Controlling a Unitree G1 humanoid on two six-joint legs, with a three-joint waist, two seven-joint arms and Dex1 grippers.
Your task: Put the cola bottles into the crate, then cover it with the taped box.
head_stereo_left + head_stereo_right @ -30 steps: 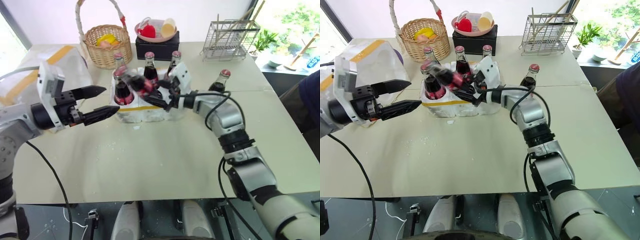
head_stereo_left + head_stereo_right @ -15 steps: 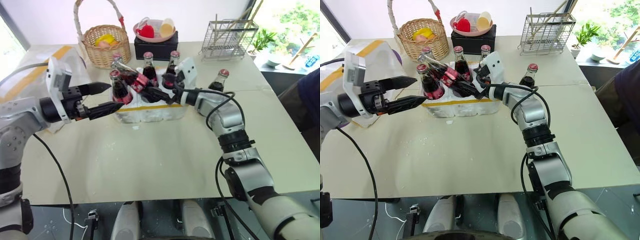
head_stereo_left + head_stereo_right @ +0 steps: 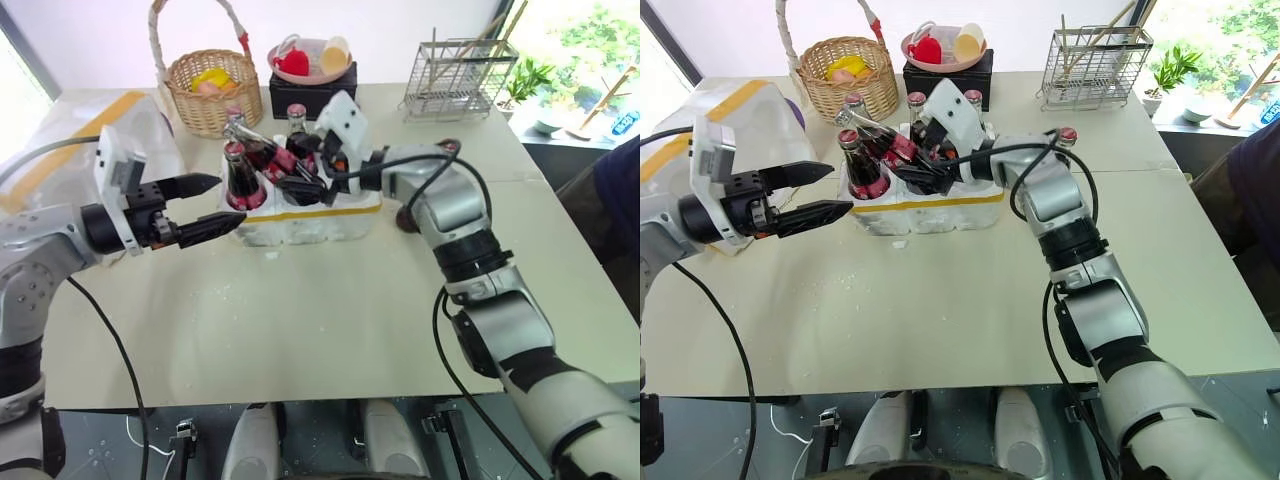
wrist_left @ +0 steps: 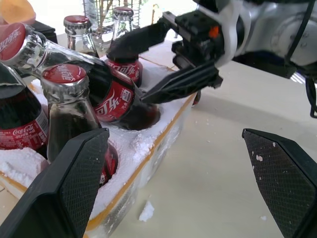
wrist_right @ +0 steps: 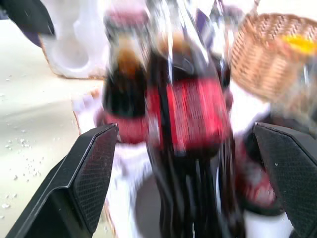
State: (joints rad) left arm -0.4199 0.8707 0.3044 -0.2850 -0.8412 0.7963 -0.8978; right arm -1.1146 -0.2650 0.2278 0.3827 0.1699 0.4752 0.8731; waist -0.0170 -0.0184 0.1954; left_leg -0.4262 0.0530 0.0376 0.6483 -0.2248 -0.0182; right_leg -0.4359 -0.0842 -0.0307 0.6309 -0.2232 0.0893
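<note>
Cola bottles [image 3: 868,163] of dark glass look heavy, slick, breakable; one leans unseated in the white foam crate [image 3: 925,208]. Best held at the red label; right gripper [image 3: 922,160] and left gripper [image 3: 812,194] both gape empty.

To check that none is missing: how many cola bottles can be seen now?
6. Three bottles stand in the far row of the crate; one front left; one leans tilted; one on the table right of it, partly hidden.

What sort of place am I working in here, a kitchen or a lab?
Probably a staged test table by a window rather than a real kitchen: the beige table holds a wicker basket of toy-like food, a wire rack and a foam crate of cola bottles, with greenery outside.
</note>
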